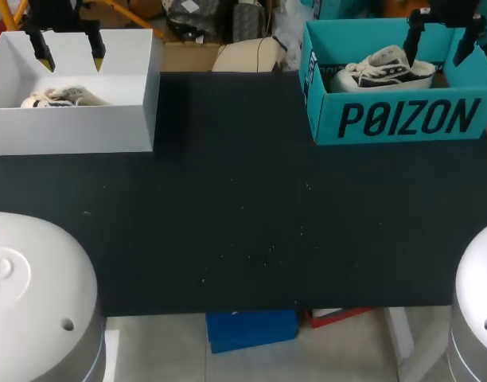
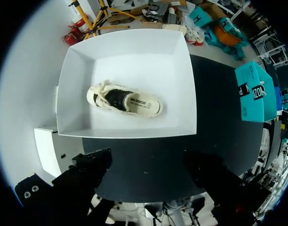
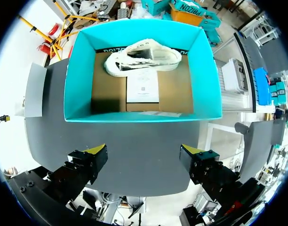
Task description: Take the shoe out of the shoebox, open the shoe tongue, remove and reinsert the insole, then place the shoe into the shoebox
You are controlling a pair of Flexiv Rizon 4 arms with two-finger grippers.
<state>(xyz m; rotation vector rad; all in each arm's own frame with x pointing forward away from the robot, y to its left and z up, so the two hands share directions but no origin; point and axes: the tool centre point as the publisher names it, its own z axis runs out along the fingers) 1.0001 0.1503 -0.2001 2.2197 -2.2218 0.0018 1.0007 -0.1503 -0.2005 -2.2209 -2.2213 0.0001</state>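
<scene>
Two open shoeboxes stand well apart on a black table, a white shoebox at the far left and a teal shoebox at the far right. Each holds one low cream-and-black sneaker. The left shoe sits sole-down on the white box's floor with its opening upward. The right shoe lies along the teal box's far wall, with a paper leaflet on the floor just beside it.

Both shoes look light, with soft uppers likely to fold under a pinch and stiffer rubber soles. The firmest hold is probably across the sole's sidewalls or at the heel collar, clear of the laces, which may snag.

The left gripper hangs above the white shoebox, fingers spread and holding nothing. The right gripper hangs above the teal shoebox, likewise spread and empty.

The count: one table, two boxes, two shoes, two grippers, one leaflet.
</scene>
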